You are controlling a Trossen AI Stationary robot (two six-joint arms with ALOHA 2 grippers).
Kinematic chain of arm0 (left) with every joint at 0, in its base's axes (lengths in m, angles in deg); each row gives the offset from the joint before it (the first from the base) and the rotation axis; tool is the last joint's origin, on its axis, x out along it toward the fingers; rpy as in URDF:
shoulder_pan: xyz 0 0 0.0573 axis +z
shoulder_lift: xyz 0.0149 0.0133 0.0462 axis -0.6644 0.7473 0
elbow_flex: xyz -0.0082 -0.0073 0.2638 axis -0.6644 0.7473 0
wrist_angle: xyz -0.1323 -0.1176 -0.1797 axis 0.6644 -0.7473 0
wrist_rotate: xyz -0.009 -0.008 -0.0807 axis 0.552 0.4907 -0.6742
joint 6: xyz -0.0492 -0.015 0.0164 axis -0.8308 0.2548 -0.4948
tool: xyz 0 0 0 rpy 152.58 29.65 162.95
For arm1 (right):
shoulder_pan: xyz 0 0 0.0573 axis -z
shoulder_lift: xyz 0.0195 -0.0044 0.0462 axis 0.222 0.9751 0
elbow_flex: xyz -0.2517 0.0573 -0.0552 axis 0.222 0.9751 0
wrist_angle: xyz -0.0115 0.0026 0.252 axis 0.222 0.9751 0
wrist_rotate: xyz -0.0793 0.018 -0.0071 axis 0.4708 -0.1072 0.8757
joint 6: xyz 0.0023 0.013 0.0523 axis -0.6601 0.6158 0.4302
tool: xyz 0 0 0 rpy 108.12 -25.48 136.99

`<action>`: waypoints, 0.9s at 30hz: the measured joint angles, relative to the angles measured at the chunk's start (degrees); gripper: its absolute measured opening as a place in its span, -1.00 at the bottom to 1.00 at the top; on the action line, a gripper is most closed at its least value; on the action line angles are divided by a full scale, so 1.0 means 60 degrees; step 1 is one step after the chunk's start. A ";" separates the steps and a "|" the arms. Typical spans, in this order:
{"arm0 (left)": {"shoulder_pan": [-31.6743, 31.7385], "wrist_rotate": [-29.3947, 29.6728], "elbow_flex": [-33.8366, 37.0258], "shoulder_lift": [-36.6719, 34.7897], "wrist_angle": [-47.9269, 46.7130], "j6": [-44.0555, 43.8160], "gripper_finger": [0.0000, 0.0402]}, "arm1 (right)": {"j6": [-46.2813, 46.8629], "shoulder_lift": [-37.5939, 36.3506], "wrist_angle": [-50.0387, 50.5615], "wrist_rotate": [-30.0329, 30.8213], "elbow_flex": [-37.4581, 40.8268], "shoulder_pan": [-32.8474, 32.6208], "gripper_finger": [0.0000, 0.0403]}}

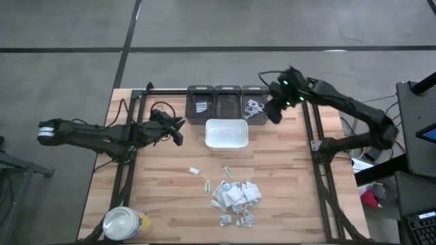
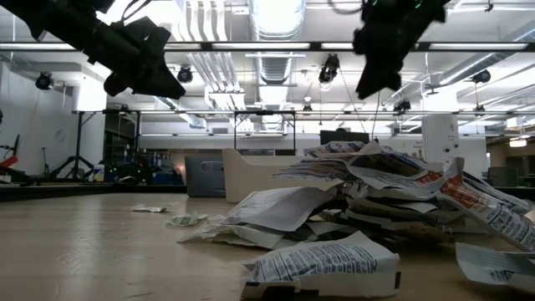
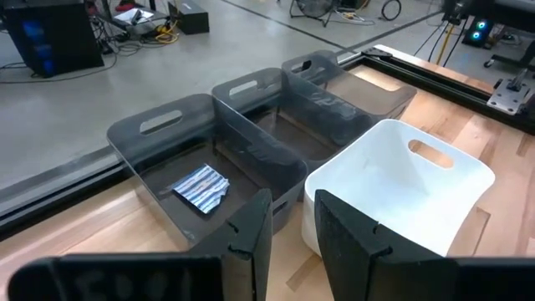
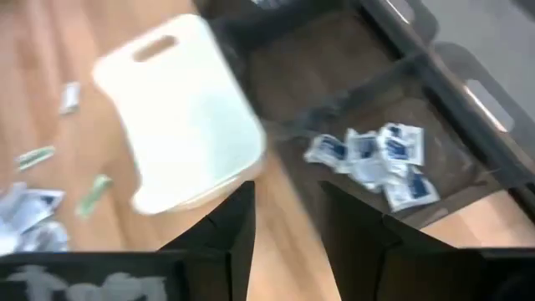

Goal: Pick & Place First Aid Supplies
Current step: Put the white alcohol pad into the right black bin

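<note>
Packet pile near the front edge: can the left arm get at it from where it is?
Probably yes. The left pincer hangs open and empty, and only a few stray packets lie between it and the packet pile.

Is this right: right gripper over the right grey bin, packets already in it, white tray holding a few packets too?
Not quite. The white tray is empty in the high view. The rest holds: the right gripper hangs over the right grey bin, which holds packets.

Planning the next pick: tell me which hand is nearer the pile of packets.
Right, though not by much. The right hand hangs over the rightmost grey bin, up-right of the pile of packets; the left hand sits farther off, up-left.
</note>
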 joint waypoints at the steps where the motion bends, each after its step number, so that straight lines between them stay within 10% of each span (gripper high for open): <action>1: -0.0002 0.0000 0.0000 0.0000 0.0003 -0.0097 -0.53 | 0.0089 -0.0360 -0.0045 0.0004 0.0226 -0.0129 -0.40; 8: -0.0008 -0.0131 0.0000 0.0004 0.0246 -0.1176 -0.53 | 0.1240 -0.3025 -0.1134 0.0007 0.2188 -0.0958 -0.45; 15: -0.0110 -0.2391 -0.0226 0.0251 0.1603 -0.0921 -0.53 | 0.2262 -0.5170 -0.2262 0.0011 0.3904 -0.1384 -0.50; 27: -0.1850 -0.2690 -0.3281 0.2788 0.0668 -0.0887 -0.53 | 0.2780 -0.7075 -0.2396 -0.0072 0.5099 -0.1429 -0.58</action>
